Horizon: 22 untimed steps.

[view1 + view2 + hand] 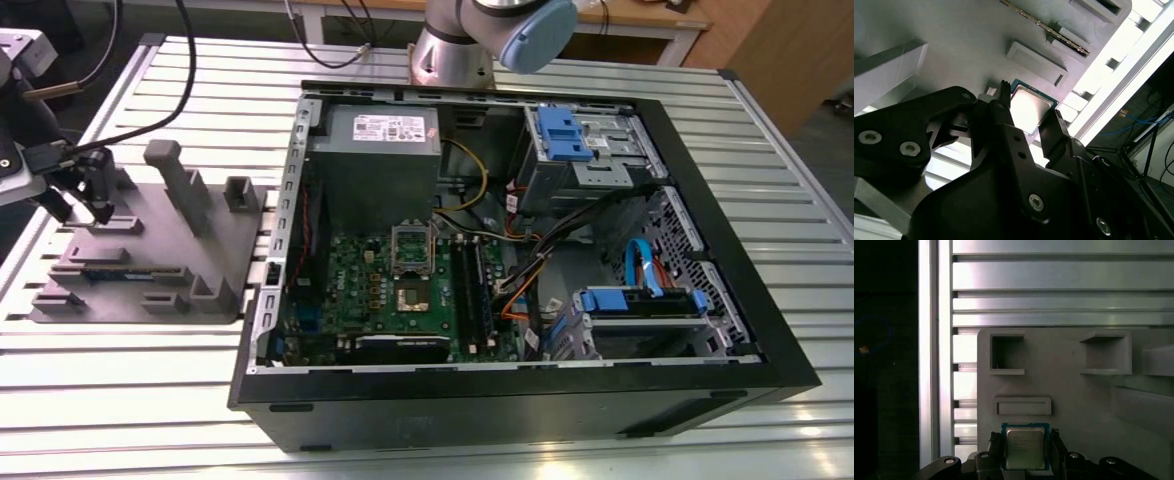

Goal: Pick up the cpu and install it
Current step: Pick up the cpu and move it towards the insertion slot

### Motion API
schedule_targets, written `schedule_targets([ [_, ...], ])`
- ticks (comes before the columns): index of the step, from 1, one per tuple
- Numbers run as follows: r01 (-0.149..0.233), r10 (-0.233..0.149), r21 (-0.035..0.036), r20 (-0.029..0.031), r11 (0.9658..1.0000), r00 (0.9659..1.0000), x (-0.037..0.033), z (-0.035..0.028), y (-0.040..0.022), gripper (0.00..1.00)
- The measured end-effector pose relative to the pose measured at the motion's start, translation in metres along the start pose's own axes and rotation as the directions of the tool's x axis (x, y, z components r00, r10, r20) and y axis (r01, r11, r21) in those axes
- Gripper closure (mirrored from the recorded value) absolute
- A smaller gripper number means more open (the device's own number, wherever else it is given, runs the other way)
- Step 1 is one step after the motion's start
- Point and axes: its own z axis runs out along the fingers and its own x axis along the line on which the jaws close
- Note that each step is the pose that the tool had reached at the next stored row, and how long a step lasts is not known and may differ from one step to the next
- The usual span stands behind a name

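A: The cpu, how does it look?
B: Small flat square, silver-grey metal lid with faint print, thin blue-green rim round it. The second wrist view gets it at an angle, lid bright with glare.
A: Where is it?
B: At the grey fixture block, near the block's edge, just by a shallow rectangular recess. Can't tell if it rests on the block or is lifted off it.
A: The gripper?
B: Pinching the cpu. The black fingers are pressed against two opposite edges, with the chip filling the gap between them; same in the second wrist view.
A: Wider scene?
B: In the exterior view the gripper sits over the fixture block at the exterior view's left, on the slatted metal table. The open computer case with the green motherboard is well apart, toward the exterior view's right.
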Motion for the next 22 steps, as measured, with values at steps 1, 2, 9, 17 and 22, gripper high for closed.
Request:
schedule_targets([
  [1,0.0,0.0,0.0,0.0,1.0,1.0,0.0,-0.0023,0.0001,0.53],
  [2,0.0,0.0,0.0001,-0.0001,1.0,1.0,0.0,-0.0027,0.0001,0.53],
  [9,0.0,0.0,0.0001,0.0,1.0,1.0,-0.0001,-0.0049,0.0001,0.53],
  [17,0.0,0.0,0.0,0.0,1.0,1.0,-0.0001,-0.0079,0.0002,0.53],
  [22,0.0,0.0,0.0,0.0,1.0,1.0,-0.0002,-0.0098,0.0002,0.53],
])
